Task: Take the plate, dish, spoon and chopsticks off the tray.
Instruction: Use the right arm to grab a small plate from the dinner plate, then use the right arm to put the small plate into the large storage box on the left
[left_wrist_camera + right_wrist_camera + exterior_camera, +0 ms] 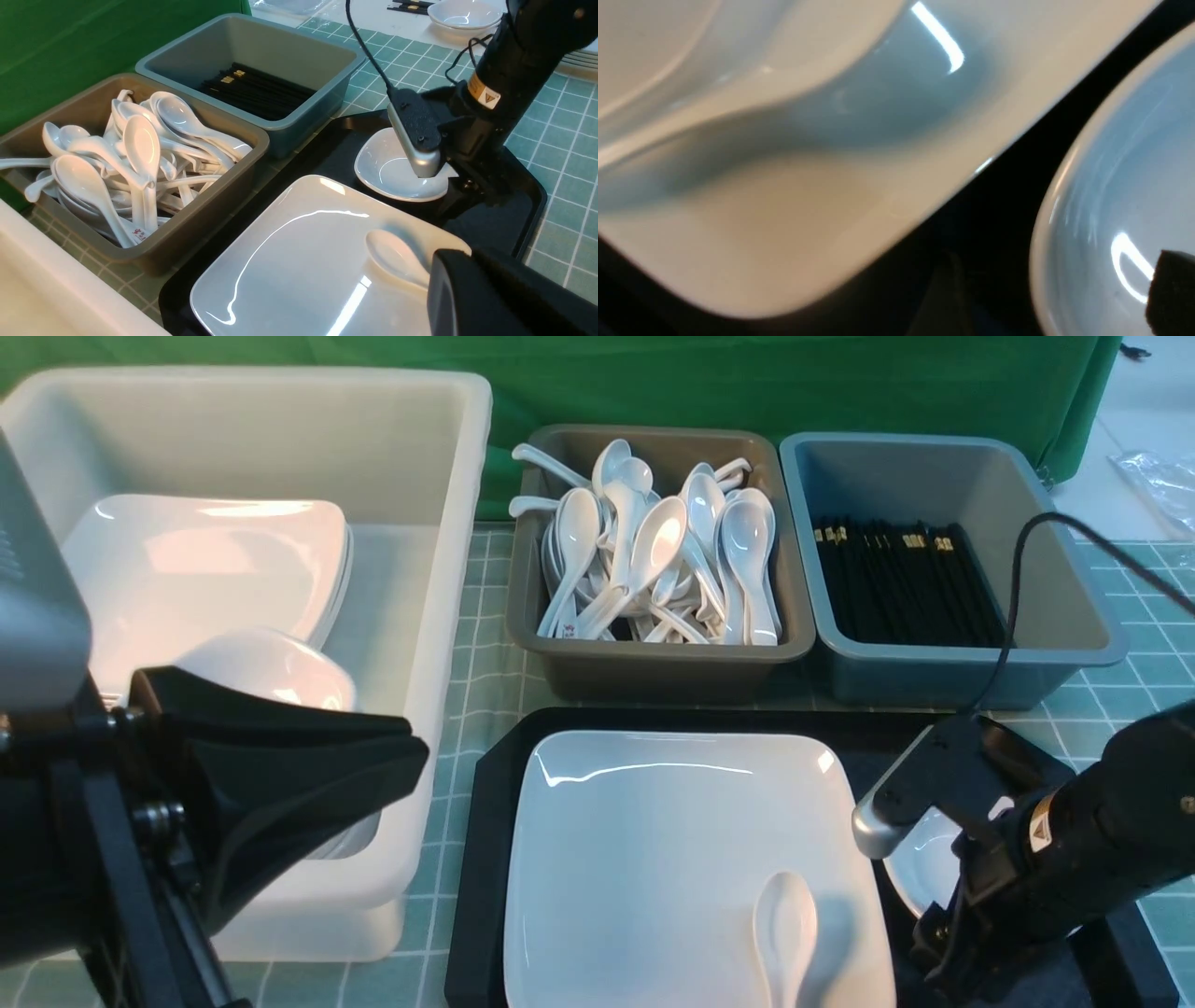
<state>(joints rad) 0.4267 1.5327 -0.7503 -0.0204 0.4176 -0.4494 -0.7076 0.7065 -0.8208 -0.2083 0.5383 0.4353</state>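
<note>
Directions are taken from the front camera, with 12 o'clock away from the robot.

The tray (478,859) sits on the counter (476,644) at centre. The plate (653,840) fills the tray's 9 o'clock side and middle, lying flat. The spoon (784,929) rests on the plate at about its 5 o'clock corner, bowl up; its handle end is out of sight. The dish (920,873) stands upright on the tray floor at the 3 o'clock side, just beside the plate's edge. The right wrist camera shows a dark strip of tray between the two, so they do not touch.

The right hand (938,938) is low over the dish's 6 o'clock rim. One dark fingertip (1171,294) shows above the dish's inner surface. The arm hides the rest, but this hand is spread; we cannot tell whether it touches the dish.

The left hand (422,751) is clenched, fingers pressed together with nothing between them. It points toward 3 o'clock and hovers by the near corner of the white tub (457,569).

Around the tray:
- The tub is at 9 to 10 o'clock and holds stacked white plates (205,560) and small bowls.
- A brown-grey bin (653,667) at 12 o'clock is heaped with white spoons.
- A blue-grey bin (1074,607) at 1 o'clock holds a row of black chopsticks (896,583) lying flat.
</note>
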